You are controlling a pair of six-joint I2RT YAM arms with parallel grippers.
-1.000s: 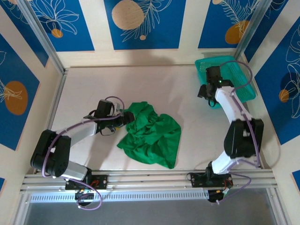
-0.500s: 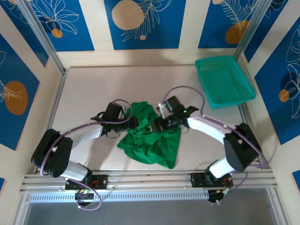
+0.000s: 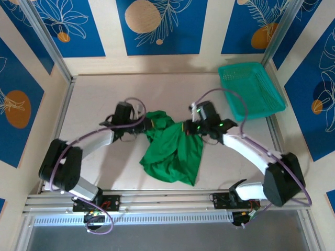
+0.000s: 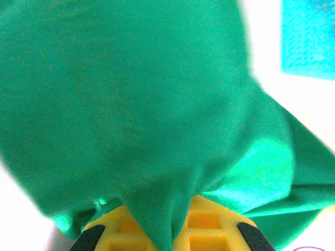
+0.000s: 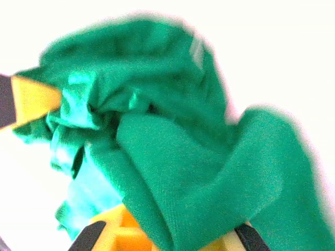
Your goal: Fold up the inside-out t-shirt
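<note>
**Item: t-shirt** (image 3: 175, 151). Bright green, soft, much creased.
- Position: middle of the counter (image 3: 99, 89), between the two arms, in a loose unfolded heap.
- Shape: the far end is gathered into a narrow bunch. The near end spreads wider and lies a little to the right arm's side.
- Long axis: far to near, running from the tools down toward the arm bases.

**Item: left tool** (image 3: 147, 124). Closed, with cloth pinched in it, at the left side of the far bunch. In its wrist view the green fabric runs down between the yellow pads (image 4: 119, 234).

**Item: right tool** (image 3: 184, 127). Closed likewise on the t-shirt, at the right side of the same bunch. In its wrist view folds of cloth fall over the pads (image 5: 112, 230).

**Relation of note:**
- The two tools face each other across the top of the garment, near one another, with only the bunch between them.
- Neither arm is nearer, and each has its own side.
- Most of the loose cloth lies on the near side of the line joining them.
- In my judgement, the coming move calls for drawing the tools apart so that the held edge stretches out flat.
- Whether that edge is hem, shoulder or sleeve, I cannot tell.

**Item: basket** (image 3: 241, 67). Teal mesh, in the far right corner of the counter, well apart from the t-shirt.
</note>
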